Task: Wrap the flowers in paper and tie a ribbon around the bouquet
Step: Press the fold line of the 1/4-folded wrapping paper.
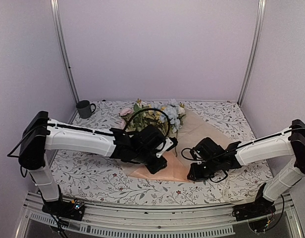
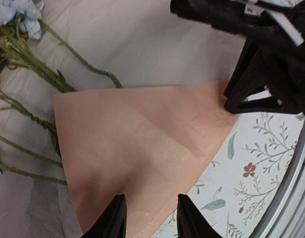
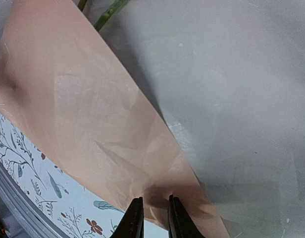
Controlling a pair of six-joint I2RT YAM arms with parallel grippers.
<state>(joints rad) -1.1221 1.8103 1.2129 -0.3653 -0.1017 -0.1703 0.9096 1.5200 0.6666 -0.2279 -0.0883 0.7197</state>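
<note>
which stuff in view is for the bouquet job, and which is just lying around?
Job: bunch of green-stemmed artificial flowers; large thin peach-orange paper sheet. Pale, sheer ribbon, front right.
Lying about: dark grey mug, back left; leaf-patterned tablecloth.

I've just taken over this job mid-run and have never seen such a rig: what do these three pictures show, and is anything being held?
The left arm and right arm are white robot limbs bolted at the near edge. The wide picture looks down from behind them; the other two come from wrist cameras, each arm's own black fingers at the bottom. On the leaf-printed tablecloth lie the peach paper, the flowers across it, and a dark mug. The left pincer stands open above the paper's folded corner, gripping nothing. The right pincer is nearly closed at the paper's edge; I cannot tell whether it pinches.
</note>
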